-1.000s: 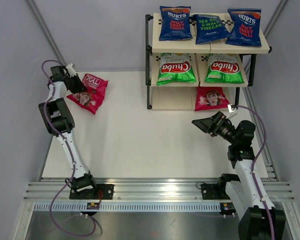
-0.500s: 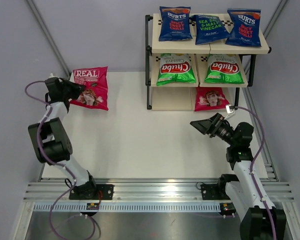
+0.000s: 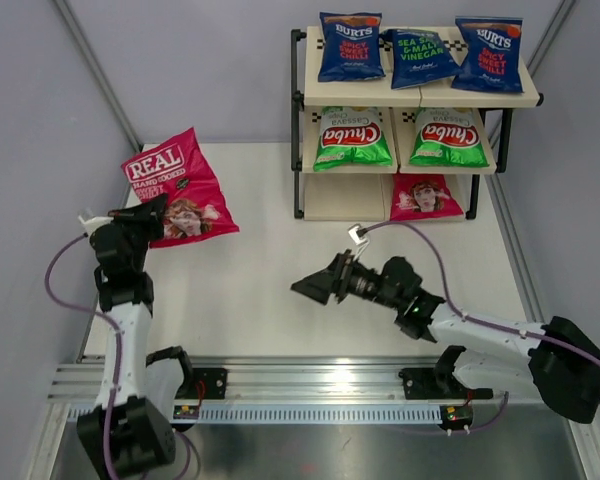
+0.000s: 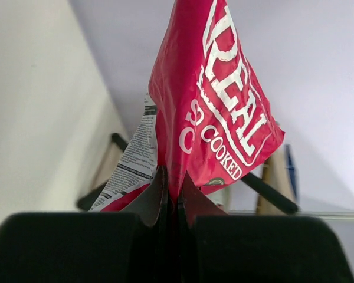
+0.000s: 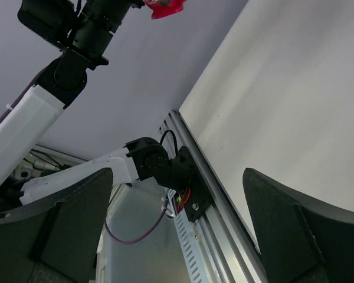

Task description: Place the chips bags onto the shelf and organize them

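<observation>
My left gripper (image 3: 152, 212) is shut on the left edge of a pink-red REAL bag (image 3: 176, 188) and holds it raised above the table's left side. In the left wrist view the bag (image 4: 215, 106) stands up from the closed jaws. My right gripper (image 3: 315, 285) is open and empty, high over the table's middle, pointing left. The shelf (image 3: 420, 97) stands at the back right. Three dark blue BURTS bags (image 3: 350, 46) line its top board, two green Chuba bags (image 3: 352, 138) the middle board, one REAL bag (image 3: 424, 196) the bottom board's right half.
The bottom board's left half (image 3: 344, 198) holds nothing. The aluminium rail (image 3: 310, 385) with both arm bases runs along the near edge. Grey walls close in left and right. The right wrist view shows the left arm's base (image 5: 159, 168).
My left arm swung back toward the near left and lifted the REAL bag off the table. My right arm reached left across the table's middle.
</observation>
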`<state>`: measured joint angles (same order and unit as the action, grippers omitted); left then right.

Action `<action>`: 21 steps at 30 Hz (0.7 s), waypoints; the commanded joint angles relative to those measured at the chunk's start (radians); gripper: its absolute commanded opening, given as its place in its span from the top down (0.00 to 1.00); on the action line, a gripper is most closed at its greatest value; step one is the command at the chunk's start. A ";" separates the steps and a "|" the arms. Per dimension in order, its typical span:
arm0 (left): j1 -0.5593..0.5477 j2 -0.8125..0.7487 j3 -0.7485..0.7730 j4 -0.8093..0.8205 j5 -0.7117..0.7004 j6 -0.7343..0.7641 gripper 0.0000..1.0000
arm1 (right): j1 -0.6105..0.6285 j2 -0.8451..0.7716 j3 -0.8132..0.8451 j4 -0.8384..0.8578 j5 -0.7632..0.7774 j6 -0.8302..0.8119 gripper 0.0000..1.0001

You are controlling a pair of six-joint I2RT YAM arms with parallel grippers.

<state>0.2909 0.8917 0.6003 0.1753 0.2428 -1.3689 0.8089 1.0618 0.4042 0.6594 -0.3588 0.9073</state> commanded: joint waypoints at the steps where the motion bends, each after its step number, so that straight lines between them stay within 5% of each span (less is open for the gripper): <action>1: -0.035 -0.160 -0.065 0.029 -0.095 -0.192 1.00 | 0.202 0.091 0.097 0.218 0.359 -0.132 0.01; 8: -0.148 -0.385 -0.123 -0.066 -0.023 -0.444 1.00 | 0.343 0.438 0.314 0.468 0.428 -0.231 0.00; 21: -0.248 -0.740 -0.053 -0.462 -0.123 -0.509 1.00 | 0.395 0.552 0.447 0.514 0.474 -0.366 0.05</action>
<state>0.0463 0.1837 0.4873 -0.2356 0.1577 -1.8278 1.1824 1.5917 0.8001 1.0874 0.0715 0.6121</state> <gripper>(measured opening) 0.038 0.962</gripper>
